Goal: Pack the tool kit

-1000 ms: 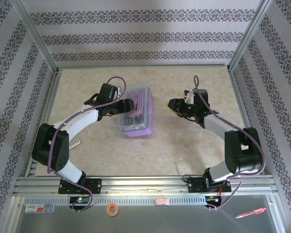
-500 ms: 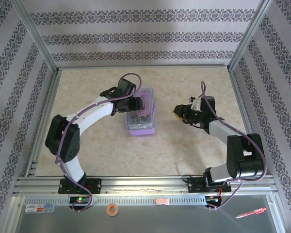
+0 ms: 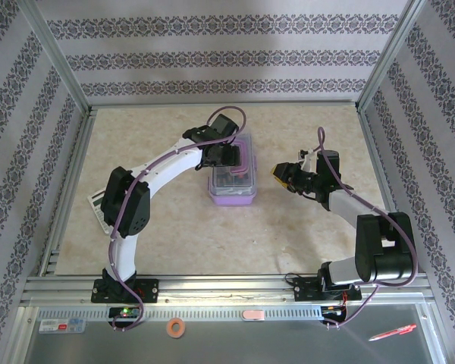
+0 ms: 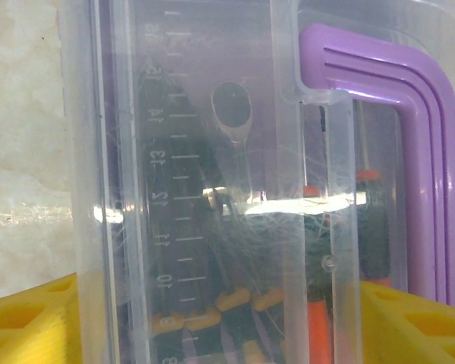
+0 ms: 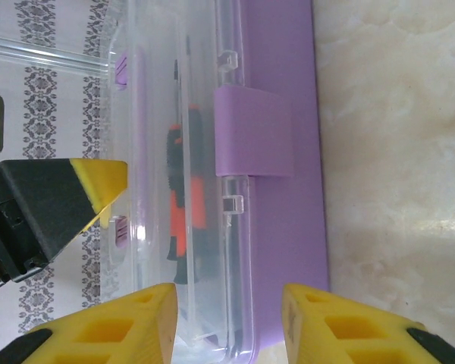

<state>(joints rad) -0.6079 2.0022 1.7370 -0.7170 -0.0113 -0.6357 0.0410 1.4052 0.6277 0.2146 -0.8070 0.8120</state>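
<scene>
Top view: you find the tool kit case (image 3: 235, 196) on the table (image 3: 303, 243), the left tool (image 3: 229, 155) over its lid, the right tool (image 3: 283, 176) near it but apart. Left wrist view: the fingers (image 4: 30, 322) straddle the lid, and you cannot tell whether they grip. Right wrist view: the right tool's jaws stand apart, holding nothing.

We see a beige marbled table (image 3: 174, 235) taking up the middle of the top view. A lilac case (image 3: 233, 200) with a clear lid lies flat on it just above frame centre. A flat pale object (image 3: 96, 205), too small to identify, lies near the table's left edge.
</scene>
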